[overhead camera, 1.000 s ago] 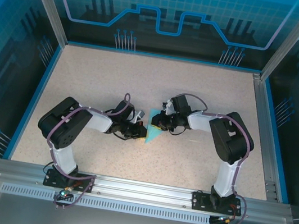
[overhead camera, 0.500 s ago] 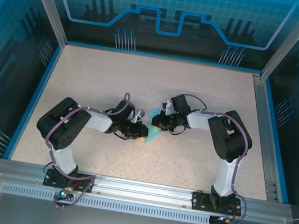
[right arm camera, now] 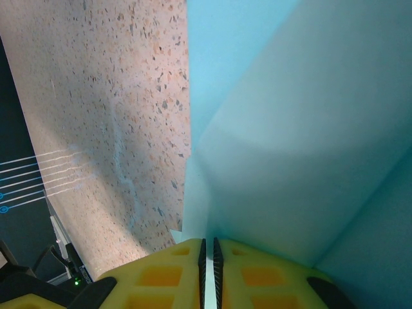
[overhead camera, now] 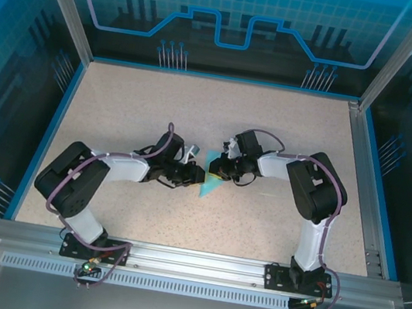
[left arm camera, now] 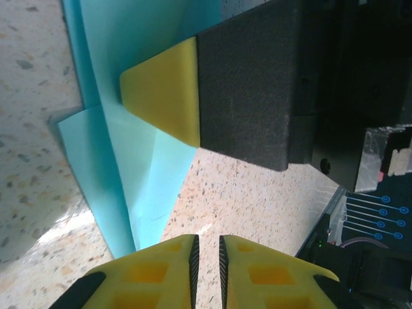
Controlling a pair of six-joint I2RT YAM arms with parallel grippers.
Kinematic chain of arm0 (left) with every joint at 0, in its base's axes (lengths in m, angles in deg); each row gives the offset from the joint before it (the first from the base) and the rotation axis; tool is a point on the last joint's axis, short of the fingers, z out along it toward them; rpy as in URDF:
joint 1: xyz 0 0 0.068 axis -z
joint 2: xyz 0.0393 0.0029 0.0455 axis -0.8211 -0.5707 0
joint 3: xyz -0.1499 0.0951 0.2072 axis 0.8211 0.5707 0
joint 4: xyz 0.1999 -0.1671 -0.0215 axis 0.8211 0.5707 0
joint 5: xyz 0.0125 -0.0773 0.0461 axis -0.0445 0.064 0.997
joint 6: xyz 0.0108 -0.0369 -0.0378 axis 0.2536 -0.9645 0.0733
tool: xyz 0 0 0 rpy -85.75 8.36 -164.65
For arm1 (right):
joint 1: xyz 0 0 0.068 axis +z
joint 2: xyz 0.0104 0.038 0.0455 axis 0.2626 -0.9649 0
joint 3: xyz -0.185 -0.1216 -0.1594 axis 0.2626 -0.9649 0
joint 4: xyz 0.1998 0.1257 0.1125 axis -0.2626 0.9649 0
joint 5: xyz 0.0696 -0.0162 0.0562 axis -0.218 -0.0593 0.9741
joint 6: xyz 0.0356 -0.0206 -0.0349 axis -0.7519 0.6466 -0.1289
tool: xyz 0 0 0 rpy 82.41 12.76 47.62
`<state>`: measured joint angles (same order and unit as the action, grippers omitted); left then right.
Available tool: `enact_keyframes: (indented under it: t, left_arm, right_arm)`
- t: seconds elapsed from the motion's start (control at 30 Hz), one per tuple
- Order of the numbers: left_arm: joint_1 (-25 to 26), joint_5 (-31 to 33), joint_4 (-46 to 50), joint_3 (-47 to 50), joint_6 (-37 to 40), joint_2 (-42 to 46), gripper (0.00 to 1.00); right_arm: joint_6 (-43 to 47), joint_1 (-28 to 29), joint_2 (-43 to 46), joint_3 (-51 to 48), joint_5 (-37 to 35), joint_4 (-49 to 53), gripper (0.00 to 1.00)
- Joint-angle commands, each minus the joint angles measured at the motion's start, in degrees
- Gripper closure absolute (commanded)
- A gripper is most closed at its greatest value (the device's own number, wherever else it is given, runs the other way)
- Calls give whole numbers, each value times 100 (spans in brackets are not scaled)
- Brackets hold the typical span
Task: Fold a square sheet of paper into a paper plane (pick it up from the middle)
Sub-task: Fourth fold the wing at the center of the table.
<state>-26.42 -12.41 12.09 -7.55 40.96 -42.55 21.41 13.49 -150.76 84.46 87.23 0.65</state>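
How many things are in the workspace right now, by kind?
turquoise paper, partly folded: 1
grippers: 2, the left gripper and the right gripper
Total: 3

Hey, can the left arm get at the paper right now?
Probably yes: the left gripper is right beside the paper, with nothing between; the right gripper covers only its far part.

Your left arm (overhead camera: 76,181) and right arm (overhead camera: 318,189) pair glossy black joint housings with white links, and grey-violet cables loop along each. Your left hand (left arm camera: 207,250) and right hand (right arm camera: 207,251) carry yellow fingers moulded with square recesses, on rough black backing.
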Motion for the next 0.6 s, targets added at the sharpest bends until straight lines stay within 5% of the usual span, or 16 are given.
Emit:
enact_keyframes:
  t: [0.0, 0.57]
  left_arm:
    - [75, -264, -234, -269, -183, -346, 82]
    - [118, -216, 102, -90, -168, -942, 84]
  right_arm:
    - [107, -81, -292, -50, -269, 368, 85]
    - [151, -85, -312, -100, -292, 417, 85]
